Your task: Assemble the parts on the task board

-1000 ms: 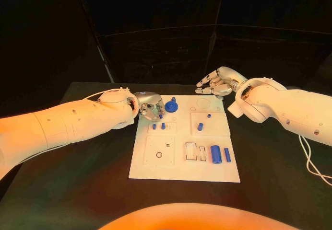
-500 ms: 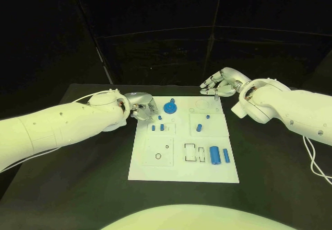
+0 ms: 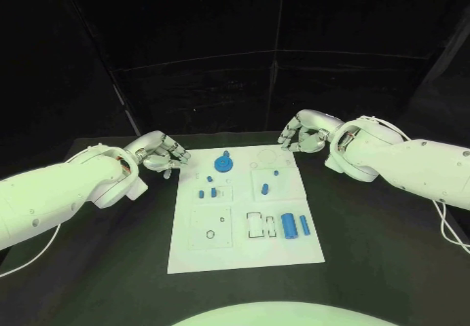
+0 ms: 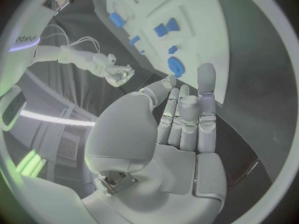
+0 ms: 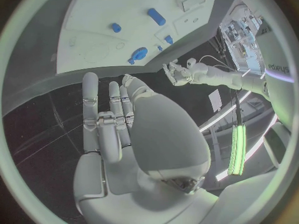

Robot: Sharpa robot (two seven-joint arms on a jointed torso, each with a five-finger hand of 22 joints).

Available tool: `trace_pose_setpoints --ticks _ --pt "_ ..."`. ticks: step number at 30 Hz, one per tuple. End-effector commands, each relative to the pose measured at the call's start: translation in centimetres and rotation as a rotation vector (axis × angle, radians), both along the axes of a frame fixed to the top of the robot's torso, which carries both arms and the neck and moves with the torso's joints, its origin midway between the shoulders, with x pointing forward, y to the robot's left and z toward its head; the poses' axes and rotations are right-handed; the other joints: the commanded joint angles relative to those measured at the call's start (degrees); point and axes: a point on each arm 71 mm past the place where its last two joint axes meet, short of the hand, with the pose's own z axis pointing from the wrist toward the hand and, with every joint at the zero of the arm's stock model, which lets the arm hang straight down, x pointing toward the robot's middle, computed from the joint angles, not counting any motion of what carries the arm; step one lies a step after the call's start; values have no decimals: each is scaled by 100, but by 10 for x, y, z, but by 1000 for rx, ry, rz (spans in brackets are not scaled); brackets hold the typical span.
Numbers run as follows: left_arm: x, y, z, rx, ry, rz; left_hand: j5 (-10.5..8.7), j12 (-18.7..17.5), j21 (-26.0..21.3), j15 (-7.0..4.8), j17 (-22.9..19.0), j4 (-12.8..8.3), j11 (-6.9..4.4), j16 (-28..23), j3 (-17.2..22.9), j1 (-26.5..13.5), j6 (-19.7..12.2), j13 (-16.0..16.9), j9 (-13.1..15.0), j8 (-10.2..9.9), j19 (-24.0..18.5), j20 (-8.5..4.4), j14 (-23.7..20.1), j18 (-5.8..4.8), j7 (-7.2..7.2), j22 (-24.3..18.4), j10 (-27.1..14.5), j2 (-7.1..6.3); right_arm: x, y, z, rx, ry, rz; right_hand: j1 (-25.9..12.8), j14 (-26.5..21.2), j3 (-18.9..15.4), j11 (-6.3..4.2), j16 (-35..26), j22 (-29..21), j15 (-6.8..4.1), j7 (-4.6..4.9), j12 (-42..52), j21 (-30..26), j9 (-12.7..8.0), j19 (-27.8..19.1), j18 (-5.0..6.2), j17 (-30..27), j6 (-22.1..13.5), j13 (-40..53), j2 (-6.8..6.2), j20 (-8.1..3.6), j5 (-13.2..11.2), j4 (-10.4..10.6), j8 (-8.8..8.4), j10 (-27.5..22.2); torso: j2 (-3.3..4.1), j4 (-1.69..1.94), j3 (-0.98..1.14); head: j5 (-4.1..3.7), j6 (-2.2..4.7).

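Both hands hover empty, fingers loosely spread: left hand (image 3: 159,153) and right hand (image 3: 303,132) flank the task board (image 3: 245,252). The small blue parts (image 3: 289,225) beyond their fingertips could scatter if clipped.

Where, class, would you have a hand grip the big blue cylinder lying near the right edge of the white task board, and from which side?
Probably across the middle of the big blue cylinder, coming from above. It lies flat on the white task board, its long axis running away from the robot, with a slim blue pin close beside it. Fingers should close across its round sides, keeping clear of the pin.
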Motion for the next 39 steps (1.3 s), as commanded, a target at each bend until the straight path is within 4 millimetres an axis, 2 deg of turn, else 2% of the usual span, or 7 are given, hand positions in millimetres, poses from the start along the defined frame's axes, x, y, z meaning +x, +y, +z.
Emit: trace_pose_setpoints --ticks 1,6,15,34,36,37,39 --pt "-3 -1 10 -379 47 71 -15 49 -66 -1 -189 16 12 -115 10 -38 37 10 -6 36 -64 1 -112 61 -12 -40 61 29 -9 7 -5 -229 -142 69 -16 597 31 21 14 11 -46 4 -51 30 -19 14 32 1506 -3 -68 -93 -41 -36 14 -56 9 -9 -19 -10 -34 30" --pt "-12 -11 14 -535 78 53 -10 123 -111 -10 -274 35 -8 -160 -25 -58 48 21 -5 41 -108 0 -173 65 -25 -69 138 51 -24 22 -18 -363 -245 157 -43 597 80 53 14 36 2 4 -197 59 -35 70 29 1506 -85 -253 -236 -30 -46 62 -166 -84 -25 -17 -30 -87 49" --pt "-26 -25 19 -618 97 11 -9 149 -130 -11 -317 45 -11 -179 -45 -69 57 22 -4 45 -126 0 -202 65 -21 -83 157 64 -31 32 -36 -413 -228 210 -15 597 254 103 14 491 12 8 -366 339 -33 370 -44 1506 -158 -600 -369 -14 -88 131 -359 -151 -11 -13 -24 -82 49" --pt "-34 -33 22 -667 123 -6 -1 168 -154 -5 -358 55 -1 -194 -82 -92 54 18 -6 44 -145 3 -233 63 0 -99 154 61 -18 36 -51 -366 -113 185 125 597 711 176 14 1020 49 134 -526 713 -20 628 -121 1506 -76 -949 -210 65 -313 75 -474 -167 -12 -19 -19 -12 -9" --pt "-34 -33 22 -668 123 -7 -1 168 -154 -5 -358 55 -1 -194 -82 -92 54 18 -6 44 -145 3 -233 63 0 -99 154 61 -17 37 -52 -363 -104 183 -1 225 919 128 -1018 1094 48 116 -591 797 -21 631 -150 653 -29 -1097 -267 1 -354 112 -519 -63 -12 -17 -16 -10 -15" --pt "-34 -33 22 -668 123 -7 -1 168 -154 -5 -358 55 -1 -194 -82 -92 54 18 -6 44 -145 3 -233 63 0 -99 154 61 -17 37 -53 -362 -101 183 45 74 1006 122 -1599 1110 -37 129 -619 812 -20 627 -119 153 -16 -1138 -269 -7 -345 64 -525 -64 -12 -17 -16 -10 -15" --pt "-34 -33 21 -668 124 -6 0 170 -157 -3 -361 56 2 -194 -86 -94 45 17 -8 40 -148 4 -237 62 4 -102 151 63 -17 38 -54 -360 -93 183 -39 128 1170 102 -1990 1149 -67 108 -670 853 -22 616 -128 -256 3 -1237 -343 -21 -358 23 -552 0 -14 -26 -14 -2 -16"
